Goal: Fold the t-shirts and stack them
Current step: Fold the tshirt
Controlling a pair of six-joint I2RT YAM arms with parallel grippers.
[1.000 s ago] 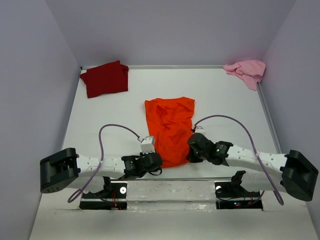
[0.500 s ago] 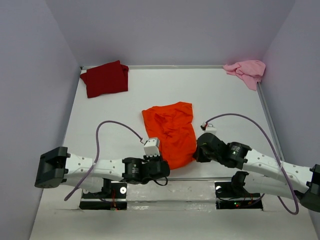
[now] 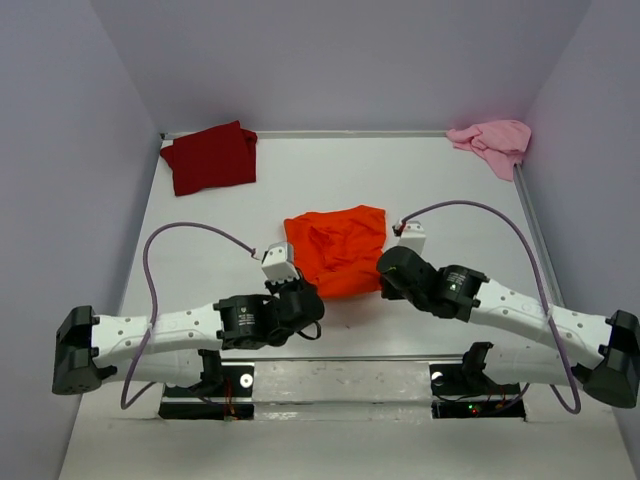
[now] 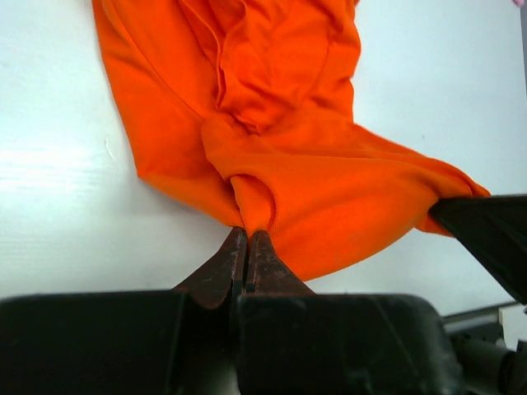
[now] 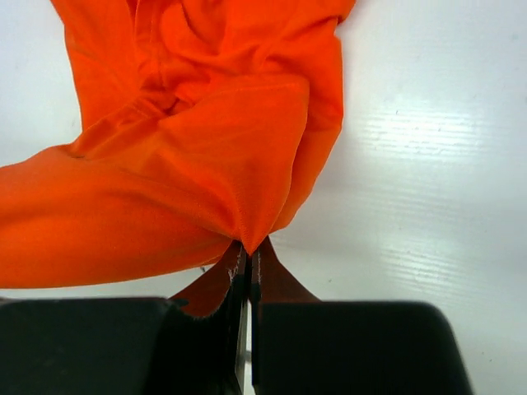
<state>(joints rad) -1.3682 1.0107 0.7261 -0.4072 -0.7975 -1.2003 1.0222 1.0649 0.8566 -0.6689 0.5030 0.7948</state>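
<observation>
Two pairs of fingers were pinched tight on the orange t-shirt [image 3: 337, 250]: the left fingers [image 4: 245, 243] on its near left corner, the right fingers [image 5: 248, 250] on its near right corner. The soft cloth lay rumpled mid-bench [image 3: 450, 190], with smooth white surface bare all round. The dark red t-shirt [image 3: 210, 158] lay flat in the far left corner. The pale pink t-shirt [image 3: 492, 142] was crumpled against the far right rim.

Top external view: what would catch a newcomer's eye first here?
The bright orange t-shirt, bunched mid-table, stands out against the white table. The left gripper and right gripper each pinch its near edge, jaws shut. A dark red t-shirt lies in the far left corner, a pale pink t-shirt far right.
</observation>
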